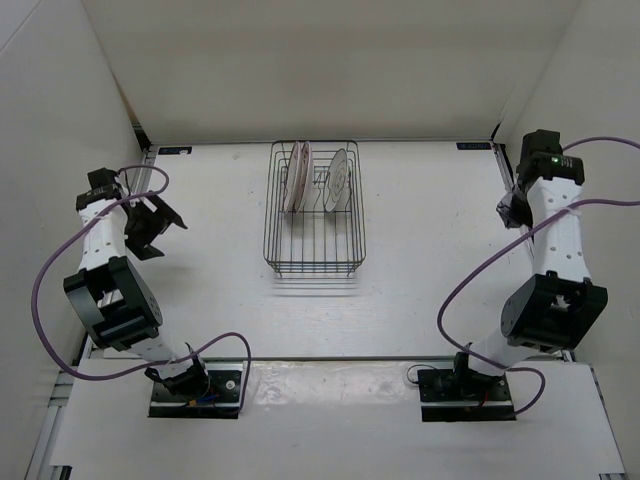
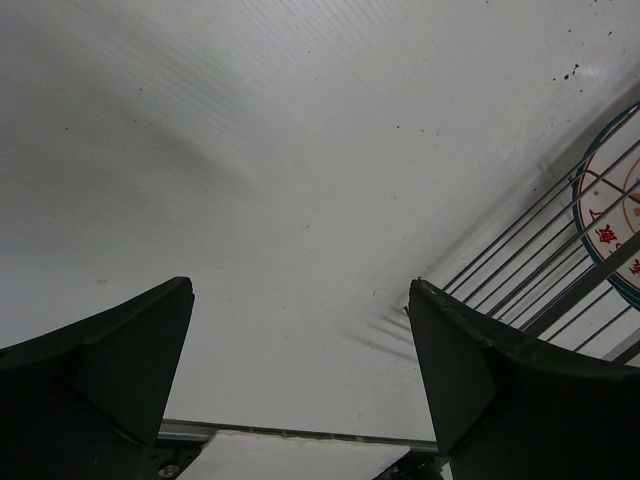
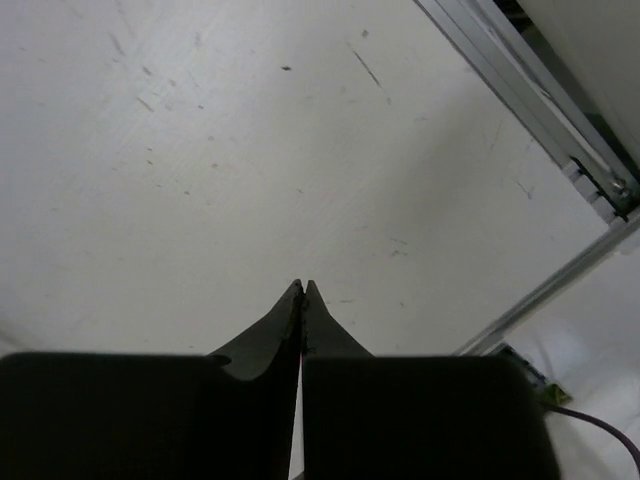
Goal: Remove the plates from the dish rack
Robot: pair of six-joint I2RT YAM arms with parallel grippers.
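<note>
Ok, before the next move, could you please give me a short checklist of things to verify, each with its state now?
1. Plates to unload: ok; a pink-patterned round plate and a white round plate with dark marks stand upright in the dark metal wire dish rack.
2. Left jaws open: ok; they are wide apart with nothing between them.
3. Right jaws open: not ok; they are shut and hold nothing.
4. Way from left jaws to rack: ok; only white table lies between.
5. Exact plate count: cannot tell; the pink ones overlap.
</note>
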